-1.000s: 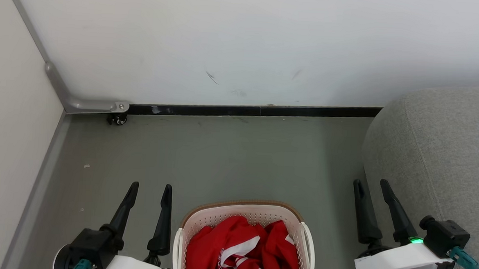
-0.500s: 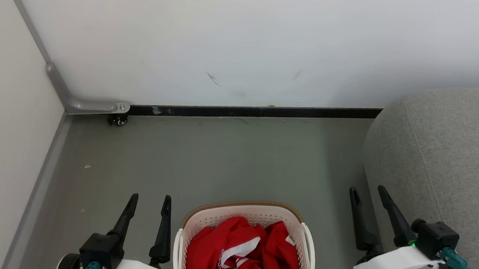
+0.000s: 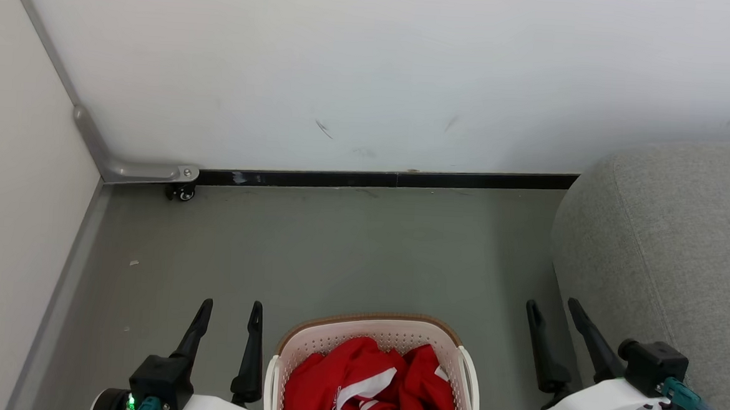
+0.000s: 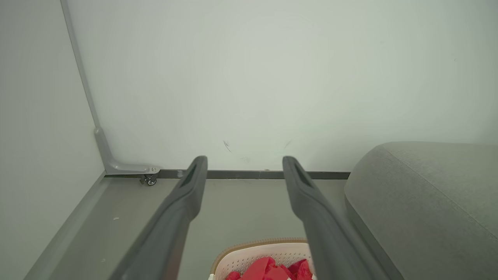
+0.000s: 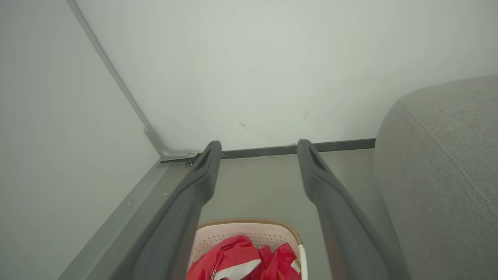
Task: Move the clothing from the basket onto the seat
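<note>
At your L, abt 7 o'clock in the head view, the left gripper point(image 3: 232, 304) has its long, dark, tapered fingers spread wide w/ nothing btwn them. Just R of it, at 6 o'clock, sits the basket point(image 3: 333, 344): oval, cream perforated plastic, brown rim. The clothing point(image 3: 371, 386) lies crumpled inside it, soft red fabric w/ white stripes, clear of both sets of fingers. At 5 o'clock the right gripper point(image 3: 552, 303) is wide too and empty, near the seat point(image 3: 669, 246), a rounded grey woven sofa at 3 o'clock. The floor point(image 3: 338, 247) is smooth grey. A plain white wall point(image 3: 378, 74) stands at 12, w/ black skirting point(image 3: 391, 180) along its foot.
</note>
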{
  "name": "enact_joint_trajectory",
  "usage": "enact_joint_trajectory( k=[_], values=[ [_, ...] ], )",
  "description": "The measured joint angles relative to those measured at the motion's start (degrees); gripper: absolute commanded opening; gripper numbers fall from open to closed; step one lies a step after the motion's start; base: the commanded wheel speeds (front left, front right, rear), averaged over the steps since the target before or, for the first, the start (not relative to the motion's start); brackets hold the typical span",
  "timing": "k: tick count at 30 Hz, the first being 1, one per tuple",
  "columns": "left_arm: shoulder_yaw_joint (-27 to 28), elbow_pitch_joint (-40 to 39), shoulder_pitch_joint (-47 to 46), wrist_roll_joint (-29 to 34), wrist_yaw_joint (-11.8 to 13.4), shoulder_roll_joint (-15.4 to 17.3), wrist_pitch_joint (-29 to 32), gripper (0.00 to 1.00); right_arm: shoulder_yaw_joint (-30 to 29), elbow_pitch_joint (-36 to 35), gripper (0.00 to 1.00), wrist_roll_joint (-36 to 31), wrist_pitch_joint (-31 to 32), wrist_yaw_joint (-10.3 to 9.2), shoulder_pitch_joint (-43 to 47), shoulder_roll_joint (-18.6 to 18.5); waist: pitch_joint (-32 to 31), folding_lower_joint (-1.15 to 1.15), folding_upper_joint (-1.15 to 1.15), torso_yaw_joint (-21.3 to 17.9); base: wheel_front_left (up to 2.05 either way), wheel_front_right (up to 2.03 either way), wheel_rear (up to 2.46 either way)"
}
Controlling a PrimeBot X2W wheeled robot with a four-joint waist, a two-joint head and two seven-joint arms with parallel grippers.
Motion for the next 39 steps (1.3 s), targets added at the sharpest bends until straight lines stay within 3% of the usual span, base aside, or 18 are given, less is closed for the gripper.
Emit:
enact_joint_trajectory(
  k=[39],
  values=[
    [0.68, 0.89, -0.29, 0.32, 0.46, -0.46, 0.0, 1.0, 1.37, 0.59, 1.0, 1.67, 1.43, 0.0, 0.03, 0.02, -0.29, -0.01, 0.0, -0.2, 0.0, 0.0, 0.0]
  ],
)
